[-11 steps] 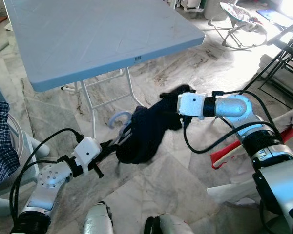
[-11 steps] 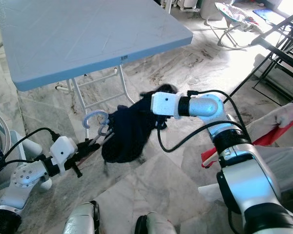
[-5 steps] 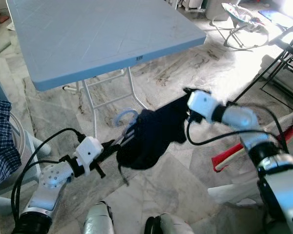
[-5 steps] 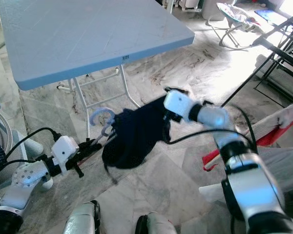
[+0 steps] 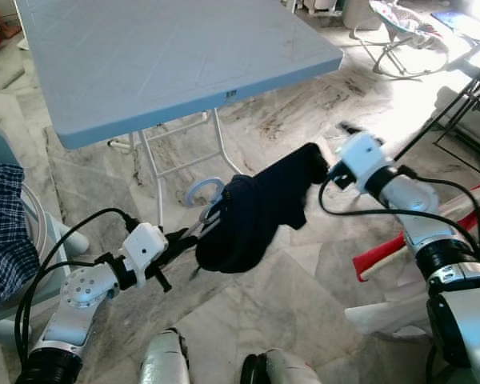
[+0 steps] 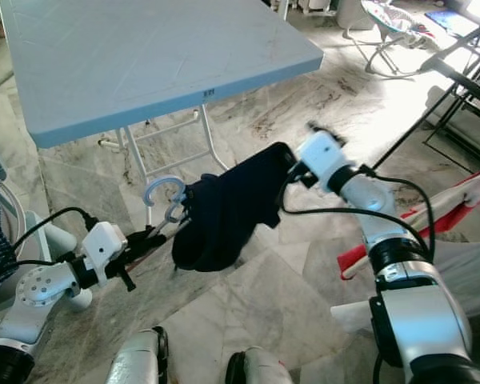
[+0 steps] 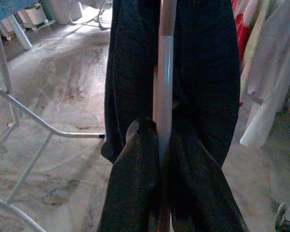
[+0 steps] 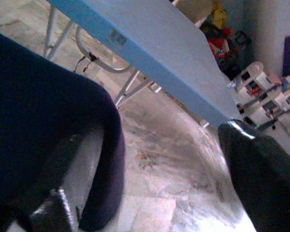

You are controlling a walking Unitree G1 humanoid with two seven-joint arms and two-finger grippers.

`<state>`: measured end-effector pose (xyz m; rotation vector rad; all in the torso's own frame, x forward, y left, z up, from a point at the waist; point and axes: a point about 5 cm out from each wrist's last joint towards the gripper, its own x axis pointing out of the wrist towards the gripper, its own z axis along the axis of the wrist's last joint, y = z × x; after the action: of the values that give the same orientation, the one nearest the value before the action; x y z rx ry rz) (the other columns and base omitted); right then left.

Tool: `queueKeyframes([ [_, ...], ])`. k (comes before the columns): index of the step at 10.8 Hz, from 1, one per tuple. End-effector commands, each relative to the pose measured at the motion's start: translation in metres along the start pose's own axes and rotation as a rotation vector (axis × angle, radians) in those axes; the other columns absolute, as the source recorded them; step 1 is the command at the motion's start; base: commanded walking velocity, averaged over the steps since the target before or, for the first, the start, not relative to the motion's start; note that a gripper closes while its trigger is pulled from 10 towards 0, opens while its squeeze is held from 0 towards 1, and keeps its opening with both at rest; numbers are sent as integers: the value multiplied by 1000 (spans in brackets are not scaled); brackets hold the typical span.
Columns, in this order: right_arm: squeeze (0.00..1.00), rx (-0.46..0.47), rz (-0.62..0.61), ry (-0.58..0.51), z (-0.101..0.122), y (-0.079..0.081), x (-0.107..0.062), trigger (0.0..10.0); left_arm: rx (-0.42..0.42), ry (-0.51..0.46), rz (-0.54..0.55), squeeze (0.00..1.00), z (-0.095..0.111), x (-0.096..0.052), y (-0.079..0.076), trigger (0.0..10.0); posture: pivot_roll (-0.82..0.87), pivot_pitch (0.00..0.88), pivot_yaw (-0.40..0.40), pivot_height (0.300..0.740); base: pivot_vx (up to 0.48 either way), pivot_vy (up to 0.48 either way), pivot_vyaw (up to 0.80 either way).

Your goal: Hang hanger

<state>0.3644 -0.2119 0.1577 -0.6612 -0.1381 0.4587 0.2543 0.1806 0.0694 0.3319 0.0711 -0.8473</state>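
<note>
The robot is standing on a veined grey marble floor [image 5: 248,304], its own feet showing at 6 o'clock in the head views. At about 8 o'clock the left gripper [image 5: 194,234] is reaching forward, its fingers [image 7: 135,188] pinched tight on the pale hanger [image 7: 164,96] that is carrying a dark navy garment [image 5: 256,212]; the hanger's light hook [image 6: 162,192] is curling up beside the cloth. At 3 o'clock the right gripper [image 5: 324,164] is meeting the garment's far end; its fingers [image 8: 261,179] are spread wide apart, one lying under the cloth's edge, so no firm grip can be told. A blue checked cloth [image 5: 4,232] is lying at 9 o'clock. Beyond, a light-blue folding table [image 5: 176,56] on white legs is bearing a small edge label [image 6: 209,94], unreadable. Red and white clothes [image 5: 420,240] are hanging at 4 o'clock; a baby bouncer [image 5: 404,28] is sitting at 1 o'clock.
</note>
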Motion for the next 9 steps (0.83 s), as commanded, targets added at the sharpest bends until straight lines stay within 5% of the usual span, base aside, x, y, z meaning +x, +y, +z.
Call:
queueKeyframes([
  [1,1000,50,36,58,-10,1,-6,10000,19,-31,5,0,7,1,3,0,60,140,-59,740,0,0,0],
  [2,141,107,251,172,-34,32,-19,10000,21,-39,9,0,11,2,5,0,61,140,-60,740,0,0,0],
  [3,0,125,318,195,-40,45,-23,10000,23,-41,3,0,12,2,4,0,60,142,-58,740,0,0,0],
  [7,0,242,466,124,-26,107,-10,10000,35,-51,-16,0,16,7,2,0,68,131,-59,740,0,0,0],
  [9,0,336,478,88,-16,123,0,10000,32,-60,-21,0,18,10,0,0,69,122,-65,740,0,0,0],
])
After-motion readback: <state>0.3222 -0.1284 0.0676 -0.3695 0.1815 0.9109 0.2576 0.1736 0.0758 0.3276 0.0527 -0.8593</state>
